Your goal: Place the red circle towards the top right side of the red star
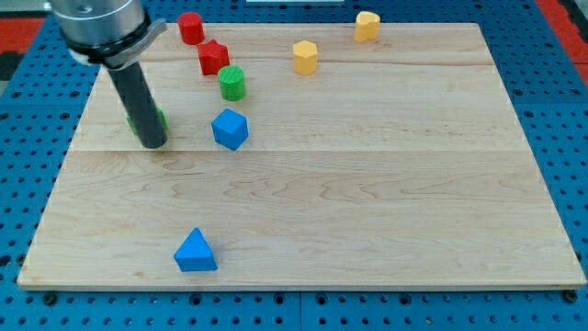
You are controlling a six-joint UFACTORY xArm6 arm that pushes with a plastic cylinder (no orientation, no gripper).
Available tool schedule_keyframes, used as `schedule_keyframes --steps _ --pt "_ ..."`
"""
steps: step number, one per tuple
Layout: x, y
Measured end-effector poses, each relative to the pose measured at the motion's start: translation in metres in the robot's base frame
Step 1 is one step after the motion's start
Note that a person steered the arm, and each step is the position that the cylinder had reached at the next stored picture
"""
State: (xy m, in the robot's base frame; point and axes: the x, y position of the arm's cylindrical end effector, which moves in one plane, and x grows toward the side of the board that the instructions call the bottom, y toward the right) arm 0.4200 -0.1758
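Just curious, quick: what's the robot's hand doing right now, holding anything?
No gripper: just a rod, holding nothing.
My tip rests on the board, against a partly hidden green block, left of the blue cube.

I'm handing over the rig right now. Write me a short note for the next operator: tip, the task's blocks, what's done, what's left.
My tip is down on the board at the view's left, in front of a partly hidden green block, well away from both red blocks.
The red circle sits at the board's top edge, up and to the view's left of the red star, close beside it.
Done: nothing visible yet; the circle is on the wrong side.
Left: bring the tip up to the circle and push it round to the star's top right, minding the green cylinder just below the star.
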Motion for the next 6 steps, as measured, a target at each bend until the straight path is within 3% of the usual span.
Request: schedule_keyframes --steps 2,3,5,6 --pt "-0.097 -0.049" --pt "-0.126 -0.017" --pt "-0.228 -0.076" --pt "-0.229 -0.075"
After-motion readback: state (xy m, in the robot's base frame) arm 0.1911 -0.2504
